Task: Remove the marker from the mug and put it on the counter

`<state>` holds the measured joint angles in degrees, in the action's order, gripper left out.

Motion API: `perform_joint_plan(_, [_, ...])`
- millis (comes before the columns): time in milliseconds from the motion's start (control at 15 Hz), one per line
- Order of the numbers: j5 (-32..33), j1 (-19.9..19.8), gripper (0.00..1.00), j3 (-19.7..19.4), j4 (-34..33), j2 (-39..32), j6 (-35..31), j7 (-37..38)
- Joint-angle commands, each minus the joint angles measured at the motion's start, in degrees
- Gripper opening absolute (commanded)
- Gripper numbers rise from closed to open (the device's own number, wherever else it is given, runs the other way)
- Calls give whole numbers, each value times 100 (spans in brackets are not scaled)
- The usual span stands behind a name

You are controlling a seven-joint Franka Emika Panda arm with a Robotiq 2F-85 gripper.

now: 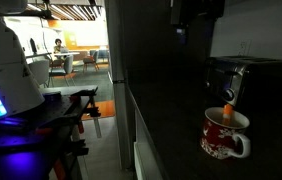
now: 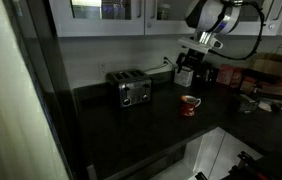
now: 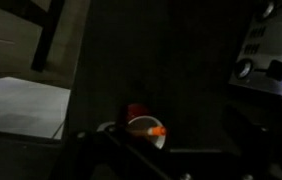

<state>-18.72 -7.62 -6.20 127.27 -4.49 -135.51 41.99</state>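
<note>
One marker (image 1: 228, 112) stands nearly upright in the mug (image 1: 224, 138), on the counter (image 2: 121, 135) well below the gripper (image 1: 193, 28) and slightly to one side. The marker's long axis points up toward the tool. The gripper looks empty, and its jaws are fully open. A vertical descent seems needed.

mug (image 1: 224, 135): red with white patterning, white interior, white handle | marker (image 1: 229, 106): orange-red | counter (image 2: 131, 130): plain, near-black | toaster (image 2: 133, 91) toward the counter's back edge: silver-grey, darker front | arm (image 2: 207, 14): white with black parts | wall cabinets (image 2: 56, 15): white
</note>
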Motion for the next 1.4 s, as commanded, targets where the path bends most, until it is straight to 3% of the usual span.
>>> perform_joint_plan(0, [0, 62, 100, -62, -13, 1, 13, 91])
perform_joint_plan(267, [0, 63, 100, -68, -13, 1, 6, 128])
perform_joint_plan(333, [163, 82, 100, -117, -41, -64, -31, 794])
perform_joint_plan(467, [96, 59, 100, -172, -222, -374, -2, 1371])
perform_joint_plan(1000, [-1483, -249, 100, -375, -1088, -1835, 56, 2039])
perform_joint_plan(1133, [-1871, -334, 88, -379, -1293, -2059, 54, 2223])
perform_joint_plan(1333, [-2333, -398, 83, -387, -1492, -2269, -80, 2675])
